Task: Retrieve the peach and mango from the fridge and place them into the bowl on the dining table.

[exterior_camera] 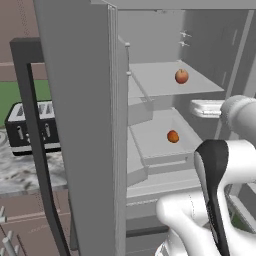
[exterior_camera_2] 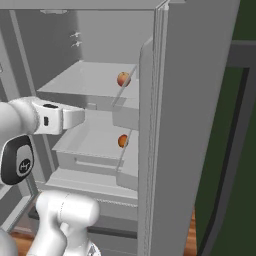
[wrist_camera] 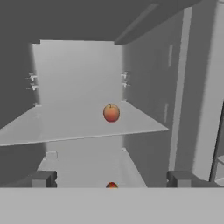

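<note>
Fridge [exterior_camera: 80,125] interior open: peach [wrist_camera: 111,113] on upper shelf; mango [wrist_camera: 112,185] below, cut off in hand view. Gripper [wrist_camera: 112,179] fingers apart, empty.

Matt grey fridge [exterior_camera: 80,100] shelves (plastic-looking), smooth-skinned peach [wrist_camera: 111,113].

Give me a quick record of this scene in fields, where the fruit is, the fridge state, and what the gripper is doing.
fridge: doors open, interior exposed
peach: on the upper shelf, resting alone
mango: on the lower shelf, below the peach
gripper: open, empty, at the fridge opening, aimed inward, not touching either fruit
toaster: black, on the marbled counter left of the fridge
task progress: neither fruit picked yet
</note>
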Motion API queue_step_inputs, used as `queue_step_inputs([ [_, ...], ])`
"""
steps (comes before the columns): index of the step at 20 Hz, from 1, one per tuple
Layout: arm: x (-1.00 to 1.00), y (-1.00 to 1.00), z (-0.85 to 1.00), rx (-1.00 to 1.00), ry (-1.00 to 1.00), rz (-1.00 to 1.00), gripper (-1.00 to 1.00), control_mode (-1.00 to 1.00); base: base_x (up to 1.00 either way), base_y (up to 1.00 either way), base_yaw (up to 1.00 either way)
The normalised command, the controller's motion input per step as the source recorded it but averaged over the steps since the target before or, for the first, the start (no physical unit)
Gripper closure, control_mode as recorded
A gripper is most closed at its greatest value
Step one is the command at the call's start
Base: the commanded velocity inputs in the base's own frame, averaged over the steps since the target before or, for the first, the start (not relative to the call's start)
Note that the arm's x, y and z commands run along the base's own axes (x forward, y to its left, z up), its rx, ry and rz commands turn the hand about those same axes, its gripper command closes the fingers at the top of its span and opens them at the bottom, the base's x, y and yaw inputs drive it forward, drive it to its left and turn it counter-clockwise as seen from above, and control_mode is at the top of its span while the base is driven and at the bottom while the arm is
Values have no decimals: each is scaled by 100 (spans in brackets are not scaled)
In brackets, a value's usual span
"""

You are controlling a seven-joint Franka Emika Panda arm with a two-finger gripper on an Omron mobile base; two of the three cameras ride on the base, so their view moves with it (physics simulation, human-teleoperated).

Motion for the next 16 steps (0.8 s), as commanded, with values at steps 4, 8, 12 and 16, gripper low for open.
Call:
queue_step_inputs([
  [4, 0, -4, 41, 8, 0, 0, -100, -100, 0, 0, 0],
  [8, 0, -4, 18, 4, 4, 0, -100, -100, 0, 0, 0],
  [12, 7, 0, 1, 0, 4, 0, -100, -100, 0, 0, 0],
  [16, 21, 0, -16, 0, 17, 0, -100, -100, 0, 0, 0],
])
